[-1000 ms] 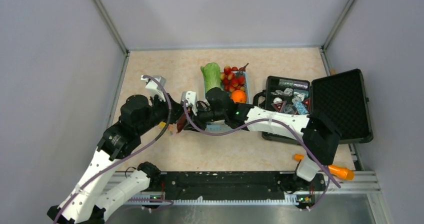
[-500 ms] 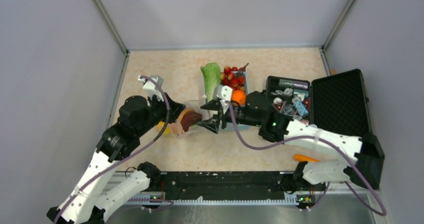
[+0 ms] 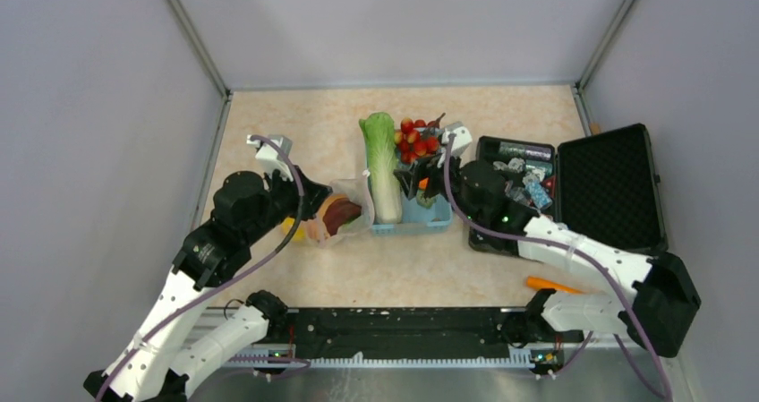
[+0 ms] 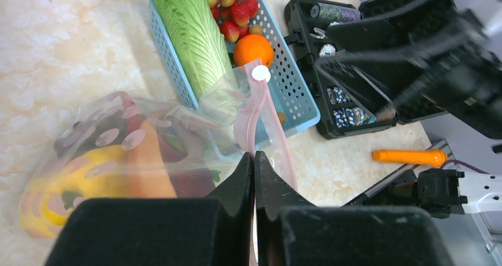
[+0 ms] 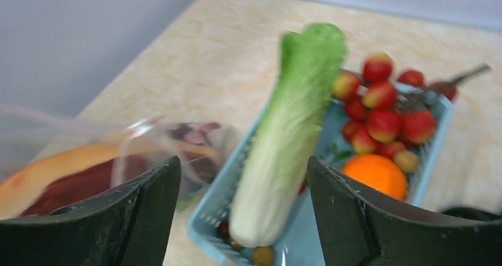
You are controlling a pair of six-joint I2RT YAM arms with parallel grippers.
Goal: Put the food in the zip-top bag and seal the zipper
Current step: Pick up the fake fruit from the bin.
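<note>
Empty right gripper point(image 5: 243, 170) spread — withdrawn from zip-top bag point(image 4: 118, 150) to over basket point(image 3: 417, 226), left gripper point(image 4: 254, 162) clamped on bag.

The left arm point(image 3: 192, 272) and the right arm point(image 3: 582, 252) have white shells and round black joints. A thin purple cable point(image 3: 268, 252) runs along each one. The left tool point(image 4: 253, 159) and the right tool point(image 5: 241, 165) have matte black fingers.

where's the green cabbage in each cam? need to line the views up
Top external: cabbage at centre, lying along the left side of the blue basket.
Left wrist: top centre, running down toward the zip-top bag.
Right wrist: centre, slanting from upper right to lower left.
Shared landmark: the blue basket holding it.
</note>
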